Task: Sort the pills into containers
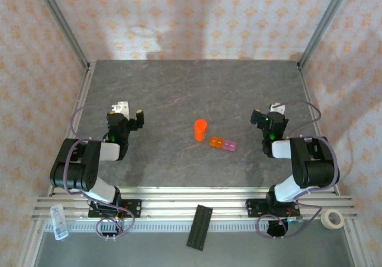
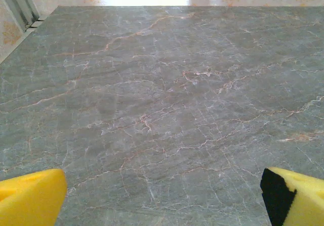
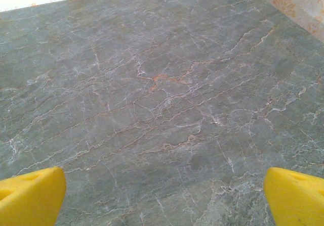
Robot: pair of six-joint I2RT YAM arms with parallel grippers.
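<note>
In the top view both arms are folded low, each near its own base. The left arm sits toward 8 o'clock of the table (image 1: pixel 179 88). Its elbow is bent back and its forearm reaches toward 12 o'clock, so the left gripper (image 1: pixel 129 115) is over bare surface. The right arm mirrors it toward 4 o'clock, with the right gripper (image 1: pixel 267 116) also pointing toward 12 o'clock and a green light on its wrist.

The containers (image 1: pixel 222 143) lie flat near the centre of the table, between the two arms and well apart from both grippers. The orange cell is at the left end and the pink-purple cells at the right. An orange bottle (image 1: pixel 200 129) stands upright just beside the strip, at about 10 o'clock from it. Whether any pills are in the cells or on the table is too small to tell.

The wrist views give the jaws clearly. In the left wrist view the left gripper (image 2: pixel 162 198) has its yellow fingers (image 2: pixel 30 198) at the two bottom corners, spread wide, with nothing between them but veined grey stone. The right gripper (image 3: pixel 162 198) is equally wide, with its yellow fingers (image 3: pixel 30 195) at the corners over the same stone.

The top view adds the front rail, where a black strip (image 1: pixel 200 226) lies at 6 o'clock and a roll of tape (image 1: pixel 332 218) at 4 o'clock.
</note>
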